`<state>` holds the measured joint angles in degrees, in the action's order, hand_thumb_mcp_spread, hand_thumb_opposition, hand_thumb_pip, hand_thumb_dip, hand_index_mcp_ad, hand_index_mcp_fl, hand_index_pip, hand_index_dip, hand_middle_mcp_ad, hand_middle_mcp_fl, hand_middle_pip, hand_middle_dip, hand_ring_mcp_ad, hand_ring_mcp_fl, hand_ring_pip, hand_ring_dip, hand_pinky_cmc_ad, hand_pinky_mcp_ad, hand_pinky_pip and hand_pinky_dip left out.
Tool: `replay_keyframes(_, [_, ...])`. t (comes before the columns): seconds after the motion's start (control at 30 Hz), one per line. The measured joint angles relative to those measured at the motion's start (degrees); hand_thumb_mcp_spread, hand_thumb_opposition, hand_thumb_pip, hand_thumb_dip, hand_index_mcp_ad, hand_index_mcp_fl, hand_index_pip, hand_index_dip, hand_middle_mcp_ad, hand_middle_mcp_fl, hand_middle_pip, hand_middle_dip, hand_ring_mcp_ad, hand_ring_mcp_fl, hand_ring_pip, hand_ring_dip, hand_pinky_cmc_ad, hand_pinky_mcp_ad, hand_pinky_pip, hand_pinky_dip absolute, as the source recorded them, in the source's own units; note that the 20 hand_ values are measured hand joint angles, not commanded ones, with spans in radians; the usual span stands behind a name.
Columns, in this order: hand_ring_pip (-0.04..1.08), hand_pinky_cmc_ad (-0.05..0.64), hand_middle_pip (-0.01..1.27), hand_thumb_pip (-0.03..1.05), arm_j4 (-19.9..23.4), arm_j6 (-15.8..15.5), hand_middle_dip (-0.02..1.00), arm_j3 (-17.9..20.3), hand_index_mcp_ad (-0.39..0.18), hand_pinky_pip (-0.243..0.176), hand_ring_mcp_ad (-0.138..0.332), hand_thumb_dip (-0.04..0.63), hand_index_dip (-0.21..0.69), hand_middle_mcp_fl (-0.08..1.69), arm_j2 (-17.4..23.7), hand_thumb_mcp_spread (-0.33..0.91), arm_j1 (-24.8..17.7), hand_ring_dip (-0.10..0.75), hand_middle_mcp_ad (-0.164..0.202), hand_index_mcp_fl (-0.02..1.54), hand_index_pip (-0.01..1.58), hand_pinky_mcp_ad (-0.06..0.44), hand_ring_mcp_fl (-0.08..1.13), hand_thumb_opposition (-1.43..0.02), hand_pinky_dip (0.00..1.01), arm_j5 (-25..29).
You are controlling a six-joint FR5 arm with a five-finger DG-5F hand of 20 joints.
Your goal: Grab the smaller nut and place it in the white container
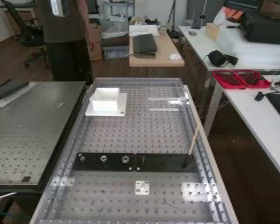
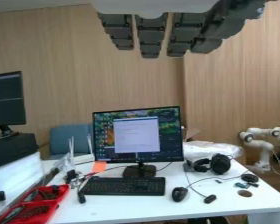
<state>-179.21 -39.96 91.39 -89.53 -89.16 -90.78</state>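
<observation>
Smaller nut point(image 1: 82, 158) neighbours larger nut point(image 1: 104, 158) and bearing point(image 1: 125, 159) on black bar point(image 1: 115, 166), fingers point(image 2: 150, 37) open.

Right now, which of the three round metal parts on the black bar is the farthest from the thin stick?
The smaller nut, at the row's end away from the stick; the larger nut is between, and the bearing is nearest it.

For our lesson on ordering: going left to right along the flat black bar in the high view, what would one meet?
Small round metal nut (the smaller nut), round silvery metal larger nut, round metal bearing, thin light-brown stick, slightly tilted.
</observation>
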Motion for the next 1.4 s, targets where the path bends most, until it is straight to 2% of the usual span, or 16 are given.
replay_keyframes(0.1, [0.00, 0.038, 0.02, 0.03, 0.1, 0.0, 0.02, 0.0, 0.005, -0.010, 0.065, 0.000, 0.016, 0.01, -0.1, 0.03, 0.1, 0.012, 0.049, 0.00, 0.01, 0.035, 0.00, -0.03, 0.02, -0.1])
replay_keyframes(0.13, [0.00, 0.045, 0.02, 0.11, 0.1, 0.0, 0.02, 0.0, 0.005, -0.012, 0.065, 0.003, 0.016, 0.00, -0.1, 0.08, 0.1, 0.012, 0.049, 0.00, 0.00, 0.033, 0.00, -0.10, 0.04, -0.1])
replay_keyframes(0.17, [0.01, 0.058, 0.04, 0.23, 0.1, 0.1, 0.04, 0.0, 0.005, -0.010, 0.065, 0.023, 0.016, 0.00, -0.1, 0.16, 0.2, 0.014, 0.049, 0.00, 0.01, 0.051, 0.00, -0.18, 0.07, -0.1])
replay_keyframes(0.2, [0.01, 0.094, 0.07, 0.28, 0.1, 0.0, 0.05, 0.0, 0.005, -0.010, 0.066, 0.024, 0.019, 0.01, -0.1, 0.23, 0.2, 0.014, 0.049, 0.00, 0.01, 0.082, 0.00, -0.28, 0.11, -0.2])
replay_keyframes(0.27, [0.03, 0.166, 0.09, 0.27, 0.2, 0.1, 0.08, 0.1, 0.002, -0.010, 0.082, 0.024, 0.033, 0.00, -0.1, 0.27, 0.3, 0.016, 0.049, -0.01, 0.02, 0.150, 0.00, -0.41, 0.17, -0.3])
replay_keyframes(0.37, [0.05, 0.264, 0.10, 0.26, 0.2, 0.1, 0.11, 0.1, -0.012, -0.044, 0.113, 0.019, 0.063, -0.01, 0.0, 0.26, 0.5, 0.024, 0.051, 0.00, 0.05, 0.225, 0.00, -0.54, 0.27, -0.5])
replay_keyframes(0.5, [0.06, 0.340, 0.12, 0.26, 0.4, 0.1, 0.14, 0.3, -0.019, -0.061, 0.155, 0.019, 0.079, 0.00, 0.0, 0.27, 0.7, 0.044, 0.052, 0.00, 0.06, 0.279, 0.00, -0.62, 0.34, -0.8])
replay_keyframes(0.53, [0.06, 0.346, 0.12, 0.26, 0.4, 0.2, 0.14, 0.3, -0.019, -0.061, 0.169, 0.019, 0.079, 0.00, 0.0, 0.27, 0.8, 0.044, 0.052, 0.00, 0.06, 0.274, 0.00, -0.62, 0.34, -0.9])
replay_keyframes(0.57, [0.07, 0.367, 0.12, 0.26, 0.4, 0.2, 0.15, 0.4, -0.019, -0.061, 0.164, 0.019, 0.079, 0.00, 0.0, 0.28, 0.9, 0.044, 0.052, 0.00, 0.06, 0.295, 0.00, -0.63, 0.35, -1.0])
replay_keyframes(0.6, [0.07, 0.380, 0.12, 0.26, 0.5, 0.3, 0.16, 0.4, -0.019, -0.075, 0.164, 0.019, 0.075, 0.00, 0.0, 0.28, 1.0, 0.051, 0.052, -0.01, 0.05, 0.291, 0.00, -0.64, 0.36, -1.2])
replay_keyframes(0.7, [0.06, 0.398, 0.13, 0.26, 0.7, 0.4, 0.16, 0.7, -0.017, -0.080, 0.176, 0.019, 0.089, 0.00, 0.0, 0.28, 1.2, 0.051, 0.052, 0.00, 0.07, 0.316, 0.00, -0.66, 0.37, -1.7])
replay_keyframes(0.8, [0.07, 0.398, 0.14, 0.26, 0.8, 0.5, 0.17, 1.0, -0.017, -0.080, 0.188, 0.019, 0.091, 0.00, 0.0, 0.28, 1.6, 0.052, 0.075, 0.00, 0.07, 0.314, 0.00, -0.66, 0.37, -2.2])
replay_keyframes(0.9, [0.07, 0.417, 0.14, 0.26, 1.1, 0.4, 0.17, 1.6, -0.017, -0.091, 0.188, 0.019, 0.094, 0.00, 0.0, 0.28, 1.9, 0.054, 0.075, 0.00, 0.07, 0.311, 0.01, -0.68, 0.38, -2.7])
replay_keyframes(1.4, [0.08, 0.417, 0.14, 0.32, 5.3, 0.7, 0.19, 6.0, -0.017, -0.094, 0.187, 0.031, 0.079, 0.00, 0.1, 0.27, 6.7, 0.058, 0.075, 0.00, 0.07, 0.314, 0.00, -0.70, 0.38, -9.4])
